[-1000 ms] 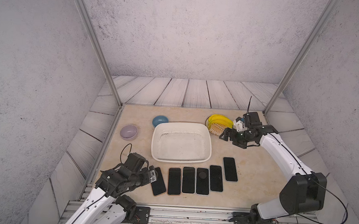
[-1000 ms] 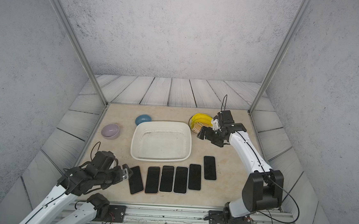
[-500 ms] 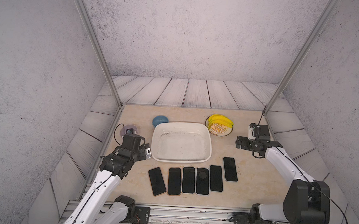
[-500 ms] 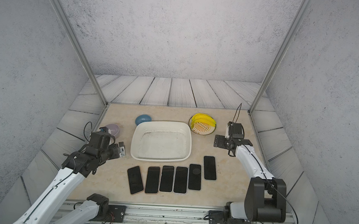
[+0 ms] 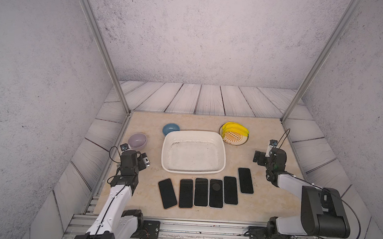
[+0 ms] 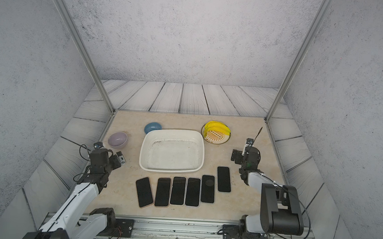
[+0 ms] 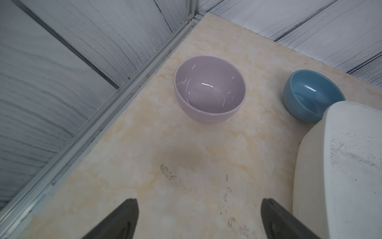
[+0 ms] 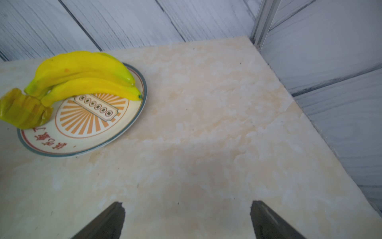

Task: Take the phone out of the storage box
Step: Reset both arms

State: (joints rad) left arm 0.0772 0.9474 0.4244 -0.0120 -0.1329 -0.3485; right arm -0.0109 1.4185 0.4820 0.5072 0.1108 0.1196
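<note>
The white storage box (image 5: 194,154) sits in the middle of the desk (image 5: 265,206). Inside it you can see only its white floor with small dark specks. The phones (image 5: 201,192) lie flat on the desk in a row of six, just in front of the box, on the side near the robot. They look black and lie close beside each other. The one at the left end is tilted a bit, and the one at the right end sits a little closer to the box. One phone has a round dark spot (image 5: 216,187) on it.

The left claw (image 7: 199,203) is wide apart and holds nothing. It hangs over bare desk, left of the box, and looks toward the lilac bowl (image 7: 209,91) and the blue bowl (image 7: 312,95). The blue bowl is just beside a far corner of the box.

The right claw (image 8: 187,203) is wide apart too and holds nothing. It hangs over bare desk, right of the box, near the plate (image 8: 86,148) with the yellow bananas (image 8: 82,68) on it.
</note>
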